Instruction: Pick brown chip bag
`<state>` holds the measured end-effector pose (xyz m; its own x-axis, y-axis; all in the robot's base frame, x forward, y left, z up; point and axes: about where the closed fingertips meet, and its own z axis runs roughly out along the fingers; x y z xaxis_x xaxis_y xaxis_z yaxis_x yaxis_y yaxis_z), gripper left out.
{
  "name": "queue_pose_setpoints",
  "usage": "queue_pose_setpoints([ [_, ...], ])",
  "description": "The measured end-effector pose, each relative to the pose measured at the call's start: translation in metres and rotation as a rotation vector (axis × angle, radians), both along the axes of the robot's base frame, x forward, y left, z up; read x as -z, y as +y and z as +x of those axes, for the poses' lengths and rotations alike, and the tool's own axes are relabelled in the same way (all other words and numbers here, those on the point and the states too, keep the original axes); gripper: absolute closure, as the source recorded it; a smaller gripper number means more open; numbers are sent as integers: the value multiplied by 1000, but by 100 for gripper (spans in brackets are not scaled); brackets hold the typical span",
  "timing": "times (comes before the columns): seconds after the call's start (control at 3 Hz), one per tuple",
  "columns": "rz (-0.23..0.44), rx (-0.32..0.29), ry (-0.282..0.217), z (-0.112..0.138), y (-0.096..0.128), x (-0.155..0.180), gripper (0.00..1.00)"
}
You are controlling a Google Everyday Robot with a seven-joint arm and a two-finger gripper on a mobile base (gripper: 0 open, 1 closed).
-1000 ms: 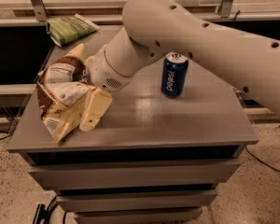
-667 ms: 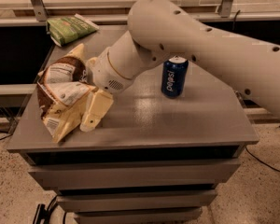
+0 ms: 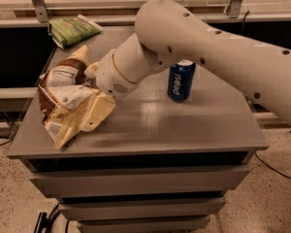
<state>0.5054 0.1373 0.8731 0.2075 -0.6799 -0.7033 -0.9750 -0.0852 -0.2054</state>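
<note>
The brown chip bag (image 3: 63,98) lies crumpled at the left of the grey table top (image 3: 184,125); it is dark brown and pale yellow with white label panels. My gripper (image 3: 94,93) is at the bag's right side, its wrist (image 3: 116,76) just behind it. One pale finger (image 3: 99,114) lies across the bag's lower front, and the other shows above by the bag's upper edge. The jaws stand apart with part of the bag between them. The bag rests on the table.
A blue Pepsi can (image 3: 180,80) stands upright at the table's middle, right of the wrist and under my arm (image 3: 223,52). A smaller flat green bag (image 3: 72,29) lies at the back left corner. Drawer fronts sit below the table's front edge.
My arm's upper part has shifted slightly to the right. The gripper and the bag stay in nearly the same place.
</note>
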Motion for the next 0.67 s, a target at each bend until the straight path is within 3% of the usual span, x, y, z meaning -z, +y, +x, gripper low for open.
queue_pose_setpoints([
  [0.67,47,-15,14,-2,3,-7,64],
])
